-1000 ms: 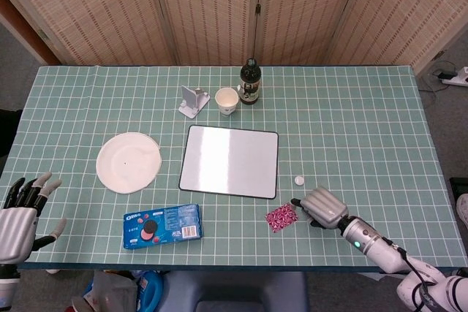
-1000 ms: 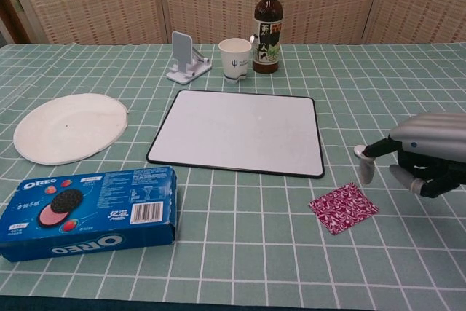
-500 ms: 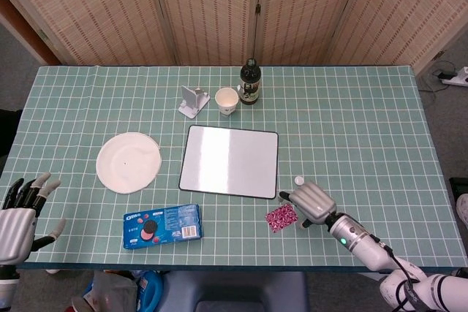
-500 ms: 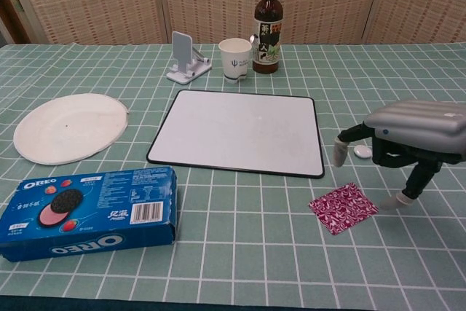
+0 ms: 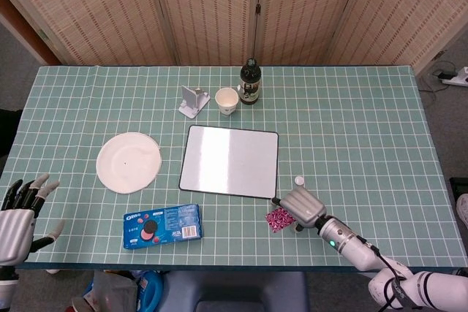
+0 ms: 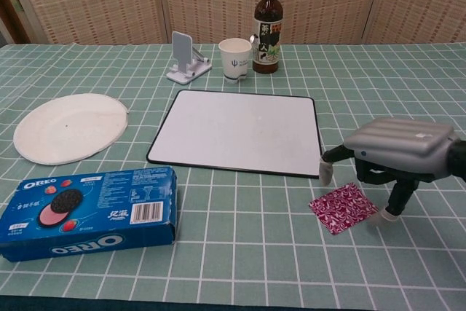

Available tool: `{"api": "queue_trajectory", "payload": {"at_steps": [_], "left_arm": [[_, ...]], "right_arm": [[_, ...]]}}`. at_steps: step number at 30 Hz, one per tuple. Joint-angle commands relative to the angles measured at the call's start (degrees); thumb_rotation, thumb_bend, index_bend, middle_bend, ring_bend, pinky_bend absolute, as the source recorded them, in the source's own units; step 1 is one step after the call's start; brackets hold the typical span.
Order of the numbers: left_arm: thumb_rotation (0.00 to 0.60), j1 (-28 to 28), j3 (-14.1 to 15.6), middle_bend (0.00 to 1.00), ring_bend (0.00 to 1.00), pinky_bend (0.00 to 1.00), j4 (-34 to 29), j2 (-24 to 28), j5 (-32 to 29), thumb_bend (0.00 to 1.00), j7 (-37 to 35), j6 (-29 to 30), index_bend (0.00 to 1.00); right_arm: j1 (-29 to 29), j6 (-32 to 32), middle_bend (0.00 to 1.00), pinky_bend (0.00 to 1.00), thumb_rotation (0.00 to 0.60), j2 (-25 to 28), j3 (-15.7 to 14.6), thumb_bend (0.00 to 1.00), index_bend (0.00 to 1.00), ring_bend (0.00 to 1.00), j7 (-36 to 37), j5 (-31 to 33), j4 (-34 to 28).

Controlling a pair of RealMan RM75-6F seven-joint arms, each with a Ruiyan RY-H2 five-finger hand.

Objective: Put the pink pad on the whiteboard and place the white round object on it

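Note:
The pink patterned pad lies on the table just off the whiteboard's front right corner. My right hand hovers palm down over the pad's right part, holding nothing. Its fingers point down and stand apart, one tip at the table by the pad's right edge. The small white round object sits just behind that hand; the chest view hides it. My left hand is at the table's front left edge, fingers apart and empty.
A white plate lies left of the whiteboard, with a blue Oreo box in front of it. Behind the board stand a phone stand, a paper cup and a dark bottle.
My right hand has slid left from beside the pad to above its right part, its fingers opening downward. The left hand has stayed still. Pad and white object have not moved.

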Motion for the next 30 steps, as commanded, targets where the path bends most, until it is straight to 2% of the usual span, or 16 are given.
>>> {"api": "queue_trajectory", "payload": {"at_steps": [1,30], "left_arm": [[0.6,0.0,0.0,0.1,0.12,0.03,0.1,0.0,-0.1,0.29,-0.1,0.0,0.16],[0.6,-0.1,-0.2,0.1,0.12,0.03,1.0,-0.3,-0.4,0.29,-0.7,-0.4,0.16]], "right_arm": [[0.3,-0.2,0.97,1.0,0.6,-0.5,0.2,0.03,0.33,1.0,-0.9,0.6,0.2],[1.8,-1.8,0.97,1.0,0.6,-1.0,-0.5,0.07,0.34,1.0,-3.6,2.9,1.5]]}}
